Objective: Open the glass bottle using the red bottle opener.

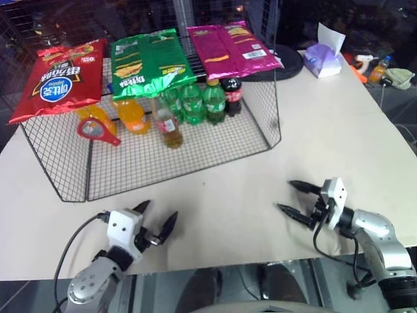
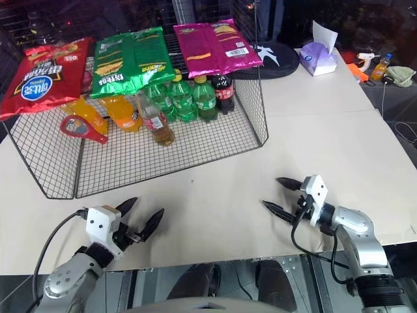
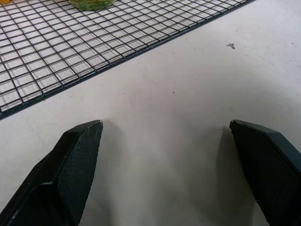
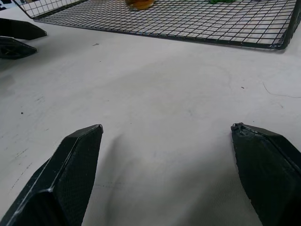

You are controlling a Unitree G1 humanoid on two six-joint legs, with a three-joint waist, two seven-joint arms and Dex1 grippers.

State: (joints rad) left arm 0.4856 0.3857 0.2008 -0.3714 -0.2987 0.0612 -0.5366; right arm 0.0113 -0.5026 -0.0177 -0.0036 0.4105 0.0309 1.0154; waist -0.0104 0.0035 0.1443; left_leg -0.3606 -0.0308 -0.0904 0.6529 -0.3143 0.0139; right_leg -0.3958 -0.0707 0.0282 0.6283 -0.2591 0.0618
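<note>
The left gripper (image 1: 156, 218) hangs over the table (image 1: 326, 130), fingers spread wide and empty. The right gripper (image 1: 290, 197) is likewise spread, holding nothing.

A mock shop display set up in a lab or demo space: beyond the two grippers, a black wire rack (image 1: 264, 98) stands on a plain white table (image 1: 326, 143), stocked like a store shelf with snack bags (image 1: 146, 62) on top and green plastic bottles (image 1: 195, 103) and orange soda bottles (image 1: 130, 116) beneath. Farther off to the right hand's side sit a tissue box (image 1: 324, 60) and workshop clutter against a dark background
</note>
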